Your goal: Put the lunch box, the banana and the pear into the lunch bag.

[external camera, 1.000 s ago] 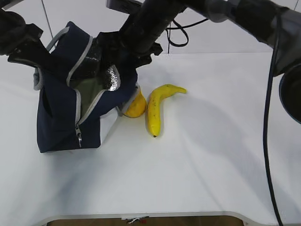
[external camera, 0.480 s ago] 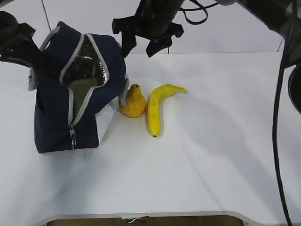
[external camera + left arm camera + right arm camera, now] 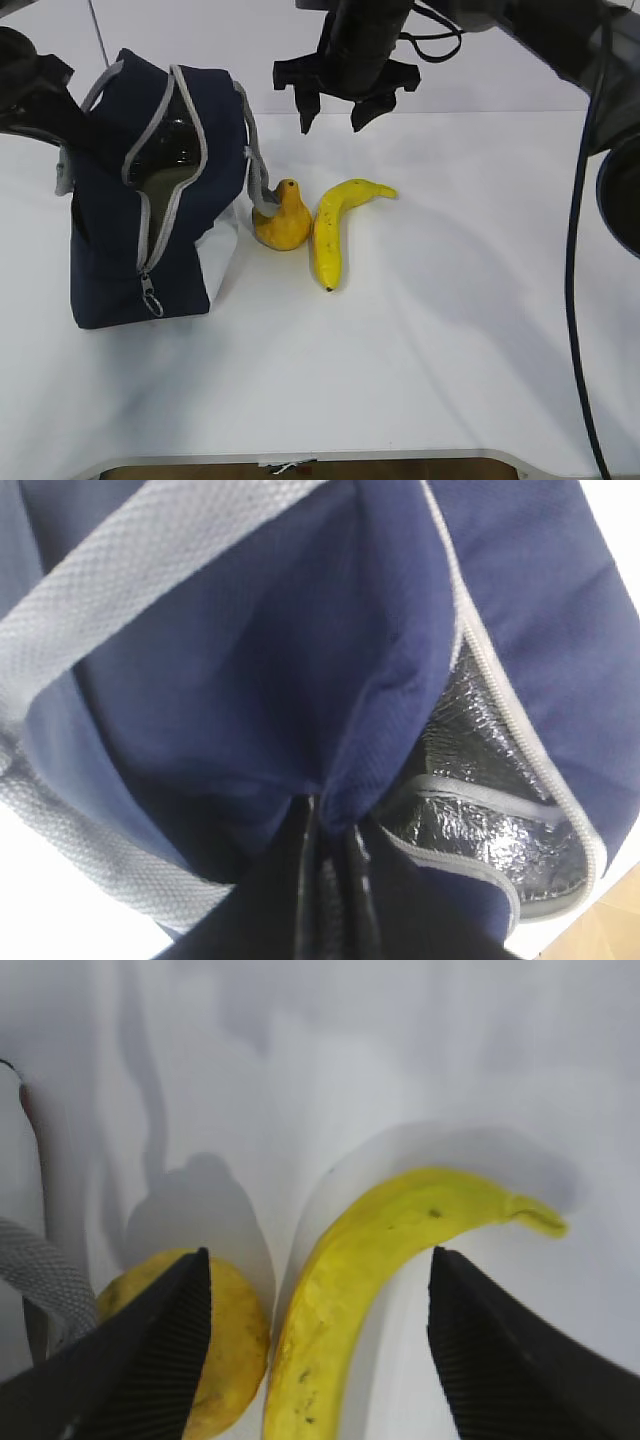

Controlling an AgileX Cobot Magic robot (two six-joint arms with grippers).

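Observation:
The navy lunch bag [image 3: 110, 250] stands at the left with its zipper open and silver lining showing. My left gripper [image 3: 335, 832] is shut on the blue fabric at the bag's upper edge [image 3: 380, 730]. A dull green surface [image 3: 162, 192] shows inside the opening; I cannot tell whether it is the lunch box. The pear [image 3: 282, 222] lies against the bag's right side, and the banana [image 3: 335, 225] lies just right of it. My right gripper [image 3: 331, 122] hangs open above the two fruits. In the right wrist view its open fingers straddle the banana [image 3: 380, 1270], beside the pear [image 3: 235, 1350].
A grey strap handle [image 3: 255, 170] of the bag droops onto the pear, also seen as a strap [image 3: 40, 1270] in the right wrist view. The white table [image 3: 450, 330] stretches to the right and front. Black cables [image 3: 575, 250] hang at the right.
My right gripper has moved level to the right from the bag's right edge, above the pear and banana. The bag has settled more upright, uncovering the pear. The left grip is unchanged.

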